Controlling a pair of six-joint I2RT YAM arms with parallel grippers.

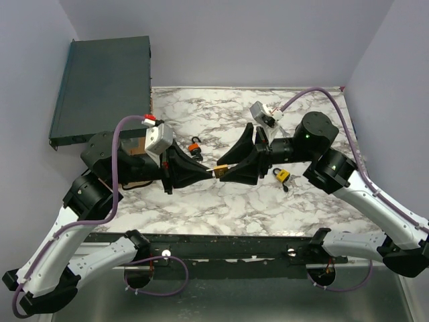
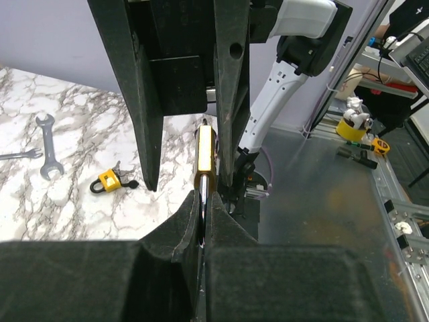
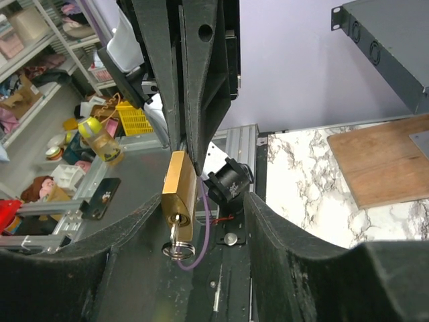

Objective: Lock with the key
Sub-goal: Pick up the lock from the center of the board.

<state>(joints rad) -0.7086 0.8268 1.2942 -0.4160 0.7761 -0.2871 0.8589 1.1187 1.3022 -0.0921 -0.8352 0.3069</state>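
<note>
- My left gripper [image 1: 209, 172], just left of centre in the top view, has its fingers together on the shackle [image 2: 201, 196]. The left wrist view shows the steel loop pinched at the bottom centre of the frame.
- The padlock [image 1: 218, 170] hangs in the air at the centre of the top view, above the tabletop [image 1: 268, 215] and between my two grippers.
- I judge the padlock to be small, rigid and dense for its size, with smooth brass sides. The shackle is round and slick, so the body may swivel in my pinch if it is pushed off-axis.
- The key [image 3: 175, 235] looks thin and stiff. I judge the flat bow to be the place to hold it, pads across its faces, so that a twist carries through.
- My right gripper [image 1: 225, 170], just right of centre, has its fingers apart on either side of the padlock body, clamped on nothing.
- Only the right wrist view shows the key seated in the end of the body, with its ring [image 3: 178, 251] hanging below.
- The left wrist view shows just the body's narrow edge. It also shows a wrench [image 2: 47, 144] and a yellow lock [image 2: 107, 181] lying at the left.
- No view shows whether the shackle is latched.
</note>
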